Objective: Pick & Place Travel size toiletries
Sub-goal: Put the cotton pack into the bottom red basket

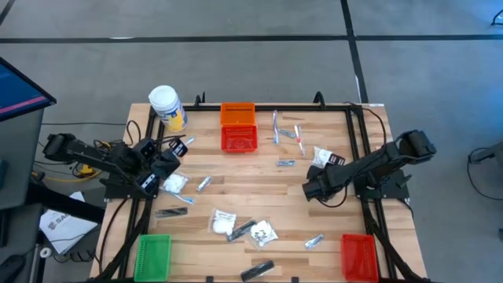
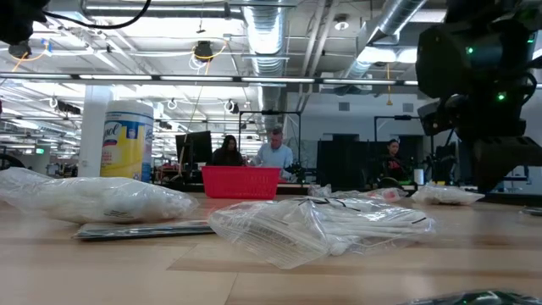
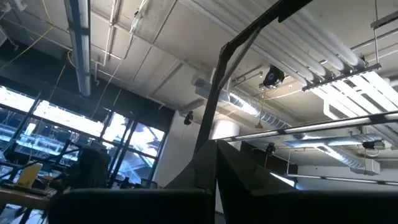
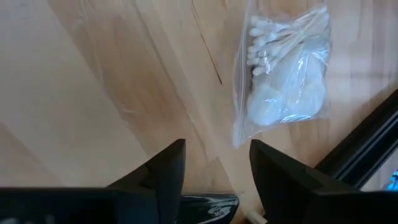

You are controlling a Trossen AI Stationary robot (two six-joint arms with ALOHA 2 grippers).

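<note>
Right tool over the counter, toiletries scattered

Right tool (image 4: 214, 165) hangs with fingers apart, empty, near a swab bag (image 4: 287, 68) on the counter (image 1: 259, 185); left tool (image 1: 169, 153) closed at left edge.

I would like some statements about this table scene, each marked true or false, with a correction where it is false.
1. The white jar with yellow label stands near the table's far left corner. True.
2. The green basket sits beside the orange basket. False: the green one is at the near left corner; a red basket adjoins the orange one.
3. The right tool has its fingers apart over bare wood, with a clear bag of cotton swabs lying ahead of it. True.
4. The right tool holds the bag of cotton swabs. False: the bag lies on the table, apart from the fingers.
5. The left tool is at the table's left edge. True.
</note>
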